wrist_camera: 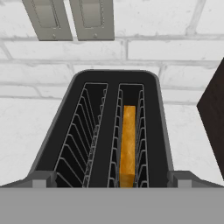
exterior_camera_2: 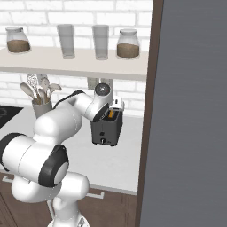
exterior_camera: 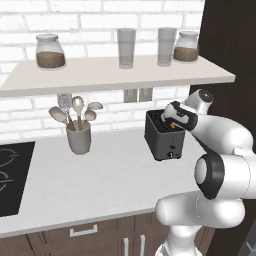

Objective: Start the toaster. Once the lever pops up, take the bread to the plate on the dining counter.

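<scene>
The dark toaster (exterior_camera: pixel 164 141) stands on the pale worktop by the brick wall, also seen in the right base view (exterior_camera_2: pixel 106 131). From the hand view I look straight down into its two slots (wrist_camera: pixel 111 81). The bread (wrist_camera: pixel 127 144), tan and edge-on, sits low in the right slot, and shows as an orange sliver in the right base view (exterior_camera_2: pixel 111 115). My gripper (wrist_camera: pixel 111 181) hovers just above the toaster's top near its front end, open, with a fingertip (wrist_camera: pixel 43 179) on each side and nothing between them. The plate and the dining counter are out of view.
A grey utensil cup (exterior_camera: pixel 79 138) stands left of the toaster, and a black hob (exterior_camera: pixel 12 175) lies further left. A shelf (exterior_camera: pixel 115 75) with jars and glasses hangs overhead. A dark tall panel (exterior_camera: pixel 227 45) closes off the right side. Wall outlets (wrist_camera: pixel 70 17) sit behind the toaster.
</scene>
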Controlling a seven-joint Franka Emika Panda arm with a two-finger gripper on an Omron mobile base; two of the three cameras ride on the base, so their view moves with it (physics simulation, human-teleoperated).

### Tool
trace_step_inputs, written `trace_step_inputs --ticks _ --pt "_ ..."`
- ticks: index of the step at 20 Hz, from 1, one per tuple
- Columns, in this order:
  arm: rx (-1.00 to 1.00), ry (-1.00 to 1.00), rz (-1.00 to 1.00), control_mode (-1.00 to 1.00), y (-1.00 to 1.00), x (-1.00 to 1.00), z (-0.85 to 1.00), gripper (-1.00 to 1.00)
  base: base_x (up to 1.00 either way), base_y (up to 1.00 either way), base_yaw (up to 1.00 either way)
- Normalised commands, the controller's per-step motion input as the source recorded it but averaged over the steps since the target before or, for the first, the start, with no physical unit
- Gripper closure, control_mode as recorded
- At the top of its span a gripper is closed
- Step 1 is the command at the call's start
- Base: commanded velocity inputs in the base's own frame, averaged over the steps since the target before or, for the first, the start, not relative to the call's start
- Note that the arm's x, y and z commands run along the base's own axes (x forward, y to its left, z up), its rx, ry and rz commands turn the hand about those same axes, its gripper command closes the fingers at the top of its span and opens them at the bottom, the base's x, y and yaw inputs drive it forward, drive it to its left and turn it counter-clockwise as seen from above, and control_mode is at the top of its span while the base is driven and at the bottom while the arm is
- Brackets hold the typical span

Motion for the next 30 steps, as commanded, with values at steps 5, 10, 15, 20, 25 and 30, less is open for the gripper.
trace_step_inputs --ticks 5,10,15,20,25,30 --pt "0.00 0.00 0.00 -1.00 0.00 0.00 0.00 -1.00 0.00 0.00 0.00" --pt "0.00 0.00 0.00 -1.00 0.00 0.00 0.00 -1.00 0.00 0.00 0.00" --pt "0.00 0.00 0.00 -1.00 0.00 0.00 0.00 -1.00 0.00 0.00 0.00" --pt "0.00 0.00 0.00 -1.00 0.00 0.00 0.00 -1.00 0.00 0.00 0.00" --pt "0.00 0.00 0.00 -1.00 0.00 0.00 0.00 -1.00 0.00 0.00 0.00" --pt "0.00 0.00 0.00 -1.00 0.00 0.00 0.00 -1.00 0.00 0.00 0.00"
